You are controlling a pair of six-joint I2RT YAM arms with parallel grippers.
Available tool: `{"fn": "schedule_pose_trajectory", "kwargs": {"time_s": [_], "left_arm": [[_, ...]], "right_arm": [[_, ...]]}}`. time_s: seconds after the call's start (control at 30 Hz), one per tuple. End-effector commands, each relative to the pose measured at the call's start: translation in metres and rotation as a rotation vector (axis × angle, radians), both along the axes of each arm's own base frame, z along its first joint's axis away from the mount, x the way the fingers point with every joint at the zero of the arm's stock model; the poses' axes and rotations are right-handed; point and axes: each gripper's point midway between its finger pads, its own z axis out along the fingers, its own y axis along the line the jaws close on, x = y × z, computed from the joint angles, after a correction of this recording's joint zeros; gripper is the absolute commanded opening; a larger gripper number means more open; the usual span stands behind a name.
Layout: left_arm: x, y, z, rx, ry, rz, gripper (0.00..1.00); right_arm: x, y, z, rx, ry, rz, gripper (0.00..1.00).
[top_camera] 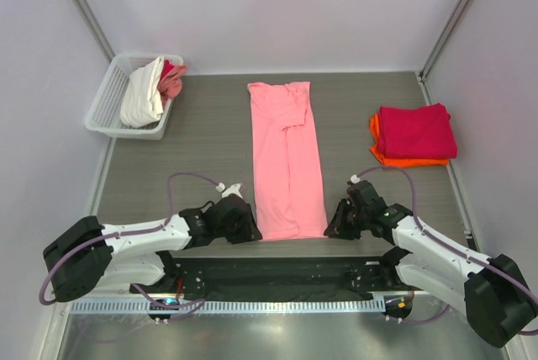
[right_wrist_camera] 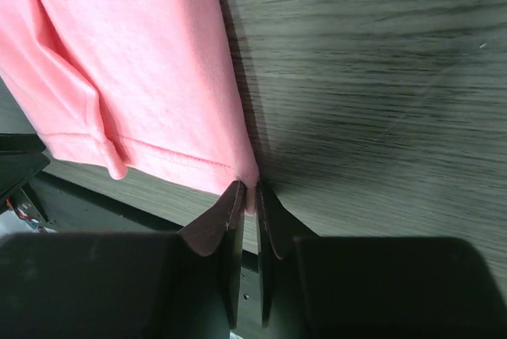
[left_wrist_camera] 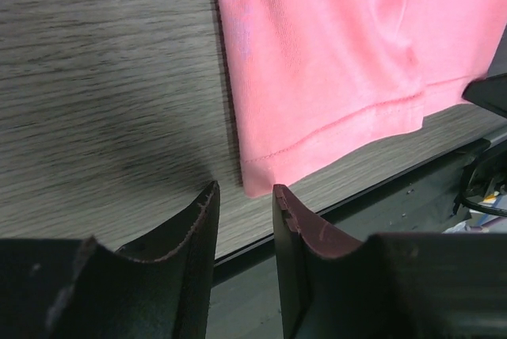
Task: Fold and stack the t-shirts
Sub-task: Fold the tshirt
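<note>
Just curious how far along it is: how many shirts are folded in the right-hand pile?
2: a red shirt on top, an orange shirt beneath it, at the far right. Others may be hidden between.

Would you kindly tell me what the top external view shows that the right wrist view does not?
Only the top external view shows the white basket holding unfolded clothes at far left, the folded red-and-orange stack on the right, and the whole length of the pink t-shirt. Only the right wrist view shows the right jaws pinched shut on the shirt's near corner, with the hem stitching clear. Both show the pink t-shirt lying flat on the grey wood-grain table.
</note>
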Motion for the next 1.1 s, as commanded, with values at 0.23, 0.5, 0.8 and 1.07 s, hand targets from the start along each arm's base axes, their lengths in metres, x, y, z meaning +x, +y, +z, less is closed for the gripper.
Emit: {"fn": "schedule_pose_trajectory", "kwargs": {"time_s": [0.23, 0.5, 0.8, 1.07], "left_arm": [[0.004, -0.013, -0.007, -0.016, 0.030, 0.013, 0.29], [0.007, -0.018, -0.016, -0.008, 0.046, 0.019, 0.02], [-0.004, 0.000, 0.010, -0.022, 0.025, 0.005, 0.00], [0.014, -0.007, 0.046, -0.209, 0.051, 0.021, 0.00]], "right_arm": [[-0.006, 0.001, -0.002, 0.003, 0.007, 0.022, 0.11], [-0.006, 0.003, 0.001, 0.012, 0.005, 0.032, 0.02], [-0.011, 0.000, 0.027, 0.008, -0.021, 0.057, 0.01], [0.018, 0.012, 0.087, 0.047, -0.165, 0.053, 0.01]]}}
